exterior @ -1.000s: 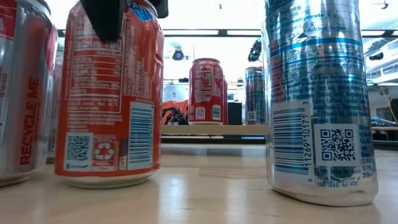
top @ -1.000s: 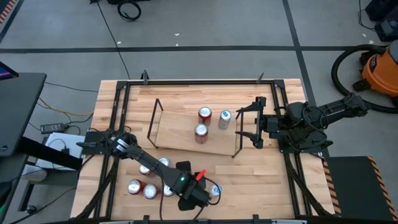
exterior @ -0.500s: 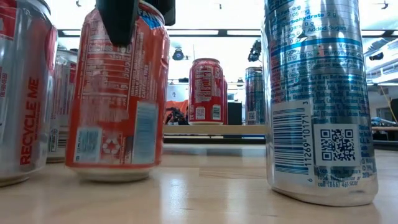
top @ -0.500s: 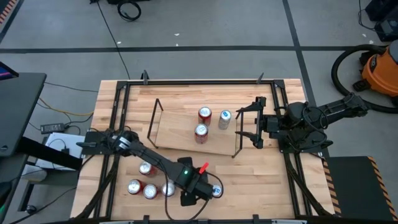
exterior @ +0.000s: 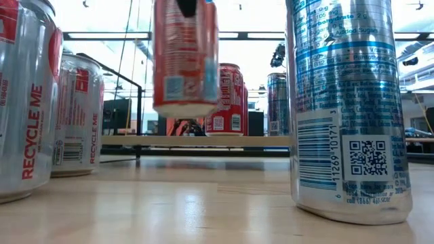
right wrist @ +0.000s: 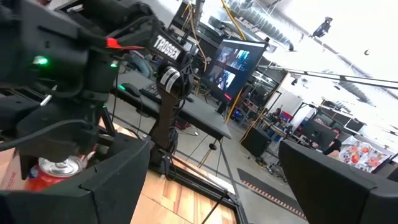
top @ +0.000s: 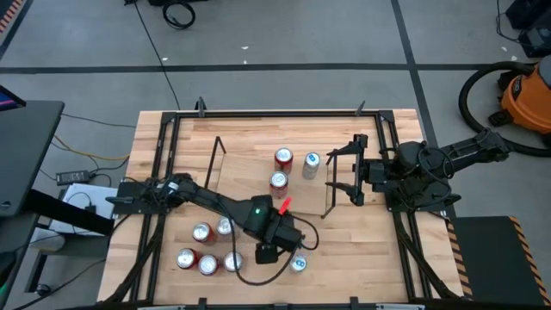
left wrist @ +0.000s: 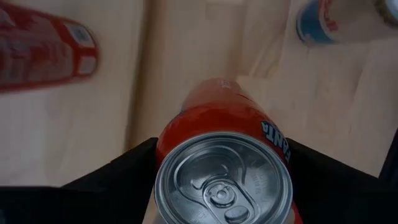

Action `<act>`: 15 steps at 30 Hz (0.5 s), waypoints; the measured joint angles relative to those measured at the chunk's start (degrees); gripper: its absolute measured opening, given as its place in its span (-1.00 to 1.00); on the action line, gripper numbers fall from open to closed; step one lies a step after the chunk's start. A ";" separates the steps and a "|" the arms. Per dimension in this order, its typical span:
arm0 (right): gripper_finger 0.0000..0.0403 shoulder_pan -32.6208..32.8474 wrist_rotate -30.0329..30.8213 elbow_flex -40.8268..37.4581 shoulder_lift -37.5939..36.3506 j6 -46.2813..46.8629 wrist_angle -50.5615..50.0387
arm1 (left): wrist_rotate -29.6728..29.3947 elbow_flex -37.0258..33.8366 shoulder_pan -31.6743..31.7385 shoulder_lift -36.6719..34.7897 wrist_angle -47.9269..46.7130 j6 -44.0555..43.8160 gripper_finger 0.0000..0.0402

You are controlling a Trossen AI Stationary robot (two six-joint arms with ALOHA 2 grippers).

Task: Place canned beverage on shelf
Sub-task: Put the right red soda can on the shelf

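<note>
Now my left gripper (left wrist: 221,180) holds a red can (exterior: 184,57) by its upper part, one finger on each side. The can is upright and lifted off the table (top: 362,241), as the low view shows its bottom in the air. Nearest on the table a blue and silver can (exterior: 346,108) stands at one side and silver cans with red print (exterior: 27,102) at the other. Farther away is the shelf (top: 250,185), where two red cans (top: 283,158) and one silver can (top: 311,164) stand upright. My right gripper (top: 344,172) waits at the shelf's right end with fingers wide apart, holding nothing.
</note>
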 joint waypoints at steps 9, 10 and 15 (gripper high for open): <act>0.83 0.00 0.02 0.00 0.00 -0.03 -0.16 | -0.29 0.01 1.73 -0.09 -0.23 5.68 0.54; 0.83 0.00 0.02 0.00 0.00 0.02 -0.20 | -0.29 -0.02 1.75 -0.40 -0.20 6.18 0.54; 0.83 0.00 0.07 0.00 0.00 0.04 -0.64 | -1.87 -0.01 1.71 -2.83 -0.23 8.09 0.54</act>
